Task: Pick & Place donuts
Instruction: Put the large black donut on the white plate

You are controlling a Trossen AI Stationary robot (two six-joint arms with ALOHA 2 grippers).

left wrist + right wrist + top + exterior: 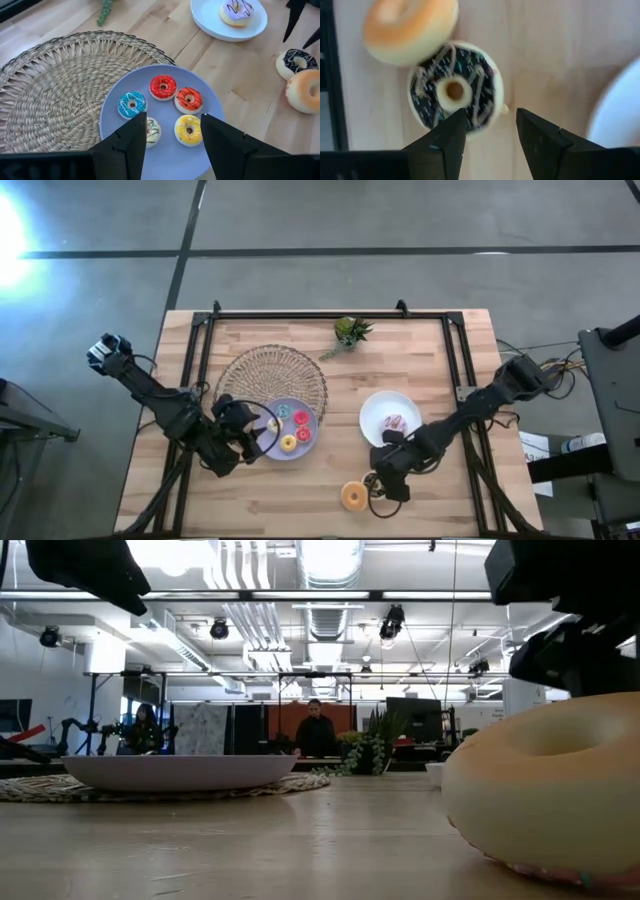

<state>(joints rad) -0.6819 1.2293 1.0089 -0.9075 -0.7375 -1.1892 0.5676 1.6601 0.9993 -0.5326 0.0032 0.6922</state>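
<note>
My left gripper [172, 125] [256, 432] is open and hovers over the near-left edge of the lilac plate [112, 112] [308, 442]. On that plate lie small teal [132, 104], red [163, 87], orange [188, 99] and yellow [188, 129] donuts, and a pale one [152, 131] half hidden behind a finger. My right gripper [490, 125] [384, 476] is open above the table, its fingertips at the edge of a chocolate donut with white drizzle [455, 91]. A larger orange donut [410, 27] [353, 496] rests against it. A pale iced donut [239, 9] lies on the white plate [375, 418].
The lilac plate overlaps a round woven mat [270, 375] toward the table's left. A small green plant [349, 333] stands near the far edge. A black frame rail [455, 360] runs along the table's sides and far edge. People stand in the room behind [316, 730].
</note>
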